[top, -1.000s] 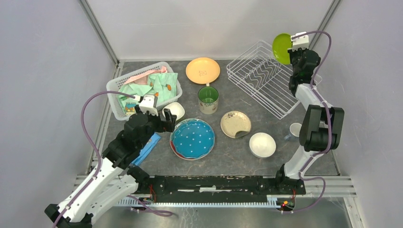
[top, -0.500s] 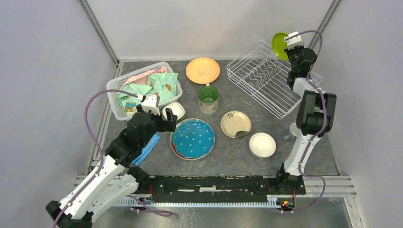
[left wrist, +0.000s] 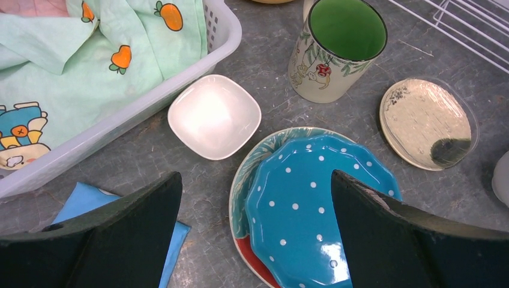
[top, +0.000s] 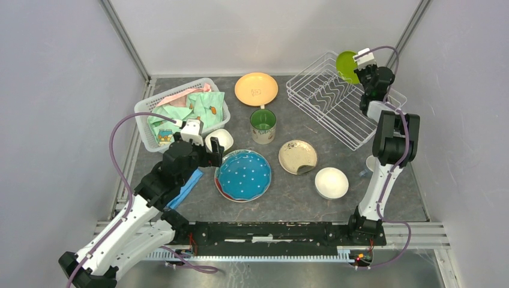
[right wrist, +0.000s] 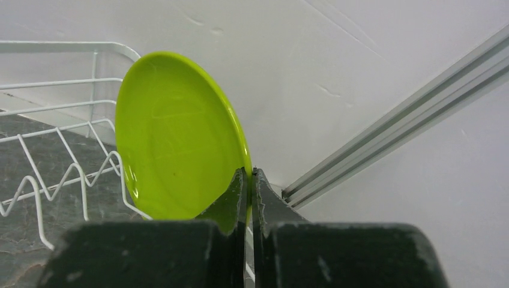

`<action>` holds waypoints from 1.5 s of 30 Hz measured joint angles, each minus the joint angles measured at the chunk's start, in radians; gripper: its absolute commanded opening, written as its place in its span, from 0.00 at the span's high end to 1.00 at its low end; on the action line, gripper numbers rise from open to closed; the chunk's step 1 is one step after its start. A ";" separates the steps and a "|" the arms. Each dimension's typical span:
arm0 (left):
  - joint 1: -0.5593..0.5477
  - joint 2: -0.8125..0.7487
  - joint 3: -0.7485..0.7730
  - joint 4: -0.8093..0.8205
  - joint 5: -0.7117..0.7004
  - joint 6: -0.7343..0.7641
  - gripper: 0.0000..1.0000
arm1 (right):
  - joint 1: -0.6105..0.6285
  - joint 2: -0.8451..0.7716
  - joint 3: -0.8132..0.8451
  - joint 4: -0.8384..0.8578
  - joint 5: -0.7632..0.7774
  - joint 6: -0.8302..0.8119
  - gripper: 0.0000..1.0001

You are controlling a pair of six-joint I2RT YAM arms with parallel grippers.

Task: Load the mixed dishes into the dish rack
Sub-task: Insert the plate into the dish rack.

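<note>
Top view: the right jaws are closed on the rim of the lime-green plate (top: 346, 65), holding it on edge above the far right corner of the dish rack (top: 327, 102), a white wire rack with wavy slots that stands at the back right of the counter (top: 288, 204) with no dish resting in it. The other dishes lie on the counter: an orange plate (top: 256, 89) at the back, just left of the rack, a beige mug (top: 263, 125) with a green inside near it, a cream plate (top: 298, 156), a round white bowl (top: 331, 182), a small square white bowl (top: 219, 139), a blue white-dotted plate (top: 243, 174) and a small cup (top: 373, 163) partly hidden behind the right arm. The left jaws hang over the counter between the square bowl and the dotted plate.

Left wrist view: the left jaws stand wide apart with nothing between them. The dotted plate is stacked on a larger plate with a red edge (left wrist: 249, 255). The mug carries a leafy print, and the cream plate is glossy with a dark patch. A white plastic basket (left wrist: 150, 96) of clothes and a folded blue cloth (left wrist: 90, 201) lie to the left.

Right wrist view: the lime plate is plain and smooth, upright, pinched at its lower rim, with the rack's wires below and behind it
</note>
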 measured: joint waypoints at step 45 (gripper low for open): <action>0.000 0.037 0.000 -0.001 0.005 0.028 0.00 | 0.289 -0.633 -0.417 -0.584 0.303 0.561 0.02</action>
